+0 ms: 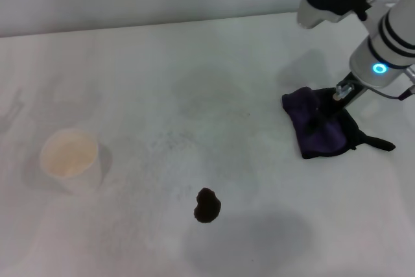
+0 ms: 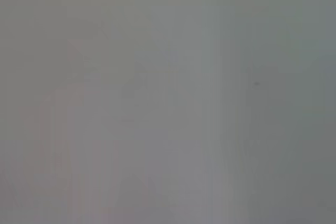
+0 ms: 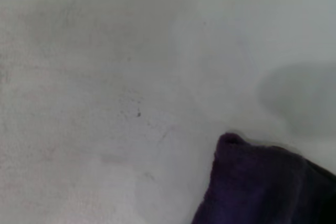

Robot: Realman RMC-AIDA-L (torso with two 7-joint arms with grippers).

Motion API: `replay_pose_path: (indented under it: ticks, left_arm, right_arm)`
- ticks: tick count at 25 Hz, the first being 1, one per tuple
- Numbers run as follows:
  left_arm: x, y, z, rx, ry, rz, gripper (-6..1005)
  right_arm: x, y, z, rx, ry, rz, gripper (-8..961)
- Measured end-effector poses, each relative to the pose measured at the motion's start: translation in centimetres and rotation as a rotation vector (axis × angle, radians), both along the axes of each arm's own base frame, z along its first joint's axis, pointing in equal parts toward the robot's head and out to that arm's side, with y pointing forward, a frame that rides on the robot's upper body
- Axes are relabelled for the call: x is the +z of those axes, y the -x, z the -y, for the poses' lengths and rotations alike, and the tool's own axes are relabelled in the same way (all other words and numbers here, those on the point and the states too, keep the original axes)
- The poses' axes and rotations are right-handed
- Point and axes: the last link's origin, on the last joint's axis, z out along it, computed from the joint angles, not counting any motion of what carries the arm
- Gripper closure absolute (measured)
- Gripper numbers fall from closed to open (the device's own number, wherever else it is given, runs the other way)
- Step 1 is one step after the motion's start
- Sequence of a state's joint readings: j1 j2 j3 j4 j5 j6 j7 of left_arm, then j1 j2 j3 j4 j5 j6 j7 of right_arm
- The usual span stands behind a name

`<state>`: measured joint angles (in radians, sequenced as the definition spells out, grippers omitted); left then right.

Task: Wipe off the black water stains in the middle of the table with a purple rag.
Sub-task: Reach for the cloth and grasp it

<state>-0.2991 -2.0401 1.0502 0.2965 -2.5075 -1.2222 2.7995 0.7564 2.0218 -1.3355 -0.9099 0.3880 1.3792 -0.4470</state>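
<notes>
Over at the table's (image 1: 130,69) right edge, the right gripper (image 1: 324,116) presses onto the purple rag (image 1: 318,131), finger spacing unclear. Open tabletop separates it from the black water stains (image 1: 207,205). No writing visible.

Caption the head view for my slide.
Right gripper down on the purple rag, black water stains unwiped on the table.
</notes>
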Motion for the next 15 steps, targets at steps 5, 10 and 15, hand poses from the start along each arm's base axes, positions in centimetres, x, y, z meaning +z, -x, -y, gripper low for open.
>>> replay_pose_path:
  ticks: [5,10,15]
  left_arm:
    - [0.0,-0.01,-0.04,0.001,0.0,0.0,112]
    - [0.06,0.07,0.16,0.0,-0.004,0.002,112]
    - [0.27,0.09,0.39,-0.003,-0.014,-0.001,112]
  right_arm:
    - [-0.59,0.72,-0.42,0.023,0.004,0.027,237]
    - [-0.36,0.8,-0.57,0.02,0.003,0.039,300]
    - [-0.57,0.18,-0.39,-0.004,0.024,0.076,443]
